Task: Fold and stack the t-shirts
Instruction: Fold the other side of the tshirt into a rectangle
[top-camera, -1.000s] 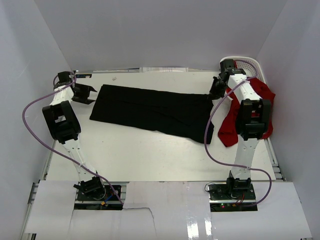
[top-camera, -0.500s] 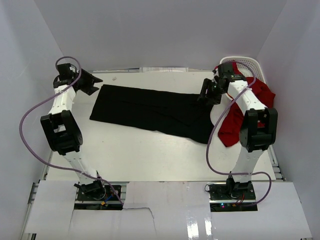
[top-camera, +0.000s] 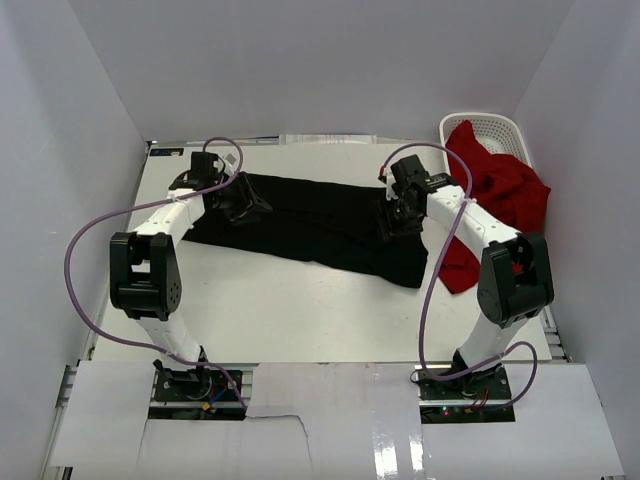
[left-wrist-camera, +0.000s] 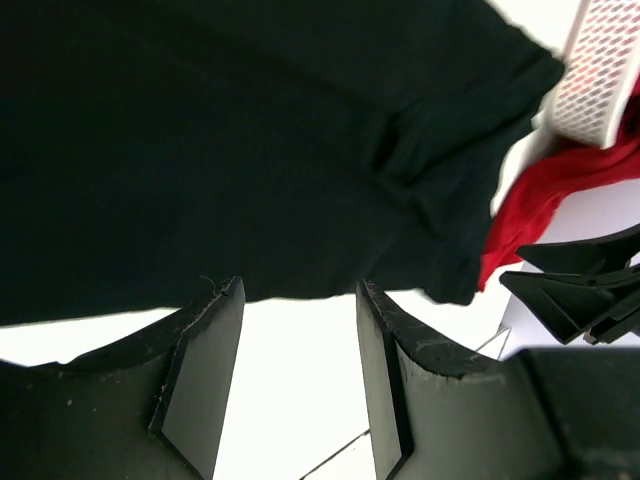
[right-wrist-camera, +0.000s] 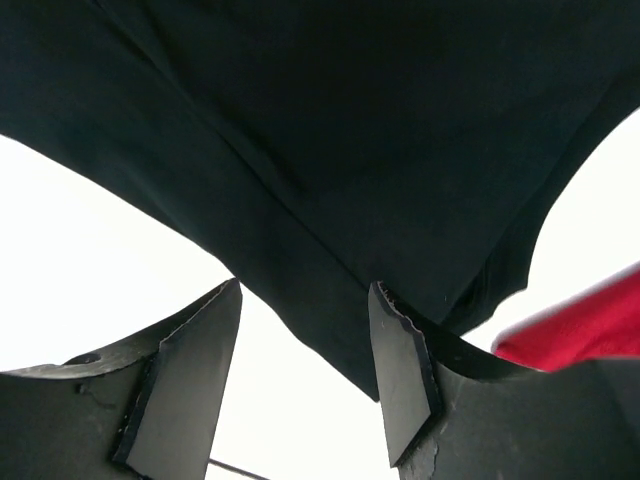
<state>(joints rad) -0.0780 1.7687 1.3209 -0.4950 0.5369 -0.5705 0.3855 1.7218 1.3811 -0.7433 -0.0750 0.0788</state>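
Note:
The black t-shirt (top-camera: 310, 225) lies folded into a long, narrow strip across the middle of the table. My left gripper (top-camera: 247, 204) hovers over its left end, open, with only bare table between its fingers (left-wrist-camera: 200, 370); the black t-shirt (left-wrist-camera: 250, 150) fills the view just past the tips. My right gripper (top-camera: 395, 218) stands open over the shirt's right part, and an edge of the black t-shirt (right-wrist-camera: 330, 150) reaches between its fingers (right-wrist-camera: 400, 370) without being gripped. The red t-shirt (top-camera: 500, 195) hangs crumpled out of the basket at the right.
The white lattice basket (top-camera: 492, 128) stands in the back right corner with the red cloth spilling from it onto the table. White walls close in the table on three sides. Purple cables loop off both arms.
Both arms have swung inward from the table's outer sides, and both grippers now sit above the black t-shirt. The black shirt itself has not shifted.

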